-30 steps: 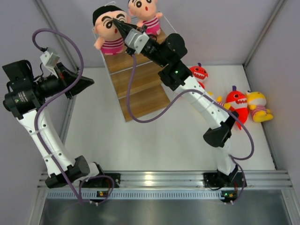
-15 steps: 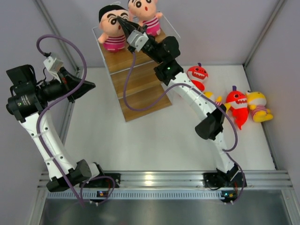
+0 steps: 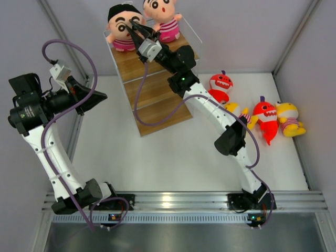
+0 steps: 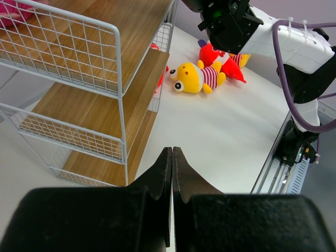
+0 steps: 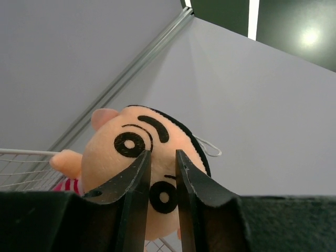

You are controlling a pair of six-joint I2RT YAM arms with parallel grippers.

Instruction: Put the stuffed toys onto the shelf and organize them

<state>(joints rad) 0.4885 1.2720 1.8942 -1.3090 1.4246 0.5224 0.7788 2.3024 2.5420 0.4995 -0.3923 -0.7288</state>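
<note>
My right gripper (image 3: 134,27) is at the face of the left boy doll (image 3: 119,32), which stands on the top board of the shelf (image 3: 157,102) beside the second boy doll (image 3: 163,16). The jaws are a little apart, and I see no plush pinched between them. To finish this placement cleanly, I'd spread them wider and back straight out along the arm's own line, so no fingertip snags the fabric and tips the doll off the board. My left gripper (image 4: 171,157) hangs closed and empty left of the shelf, while the red shark (image 3: 221,83), the other shark (image 3: 264,113) and a yellow doll (image 3: 287,119) lie on the table to the right.
</note>
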